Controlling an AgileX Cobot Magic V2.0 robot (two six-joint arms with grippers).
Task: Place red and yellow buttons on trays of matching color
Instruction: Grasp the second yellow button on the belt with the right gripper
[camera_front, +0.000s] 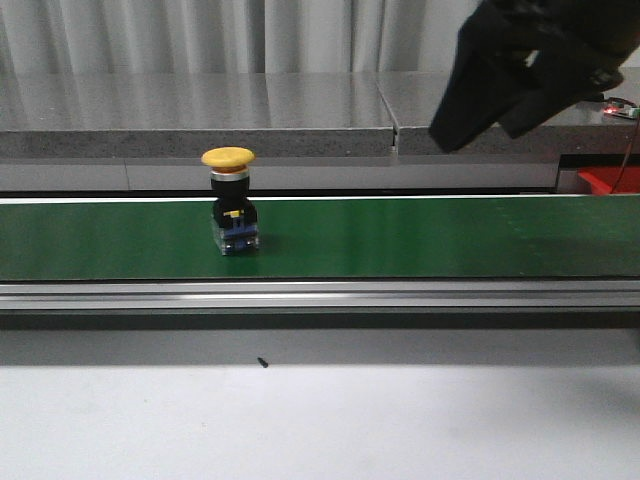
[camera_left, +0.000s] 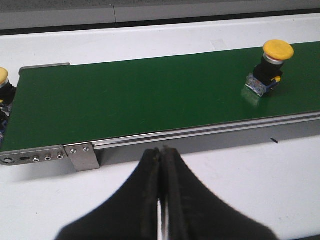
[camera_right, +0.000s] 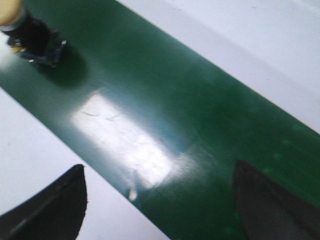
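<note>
A yellow button (camera_front: 228, 200) with a black and blue base stands upright on the green conveyor belt (camera_front: 420, 238), left of centre. The left wrist view shows it too (camera_left: 272, 65), far off from my left gripper (camera_left: 161, 150), which is shut and empty over the white table. A second yellow button (camera_left: 2, 85) peeks in at the belt's end. My right gripper (camera_front: 480, 125) hangs high at the right, open and empty (camera_right: 159, 167) above the belt's edge, with the yellow button (camera_right: 30, 35) well away. A red tray (camera_front: 605, 180) shows at the far right. No red button or yellow tray is in view.
A grey stone ledge (camera_front: 200, 115) runs behind the belt. The belt's metal rail (camera_front: 320, 295) lines its near side, with white table (camera_front: 320, 420) in front and a small dark speck (camera_front: 262, 362) on it.
</note>
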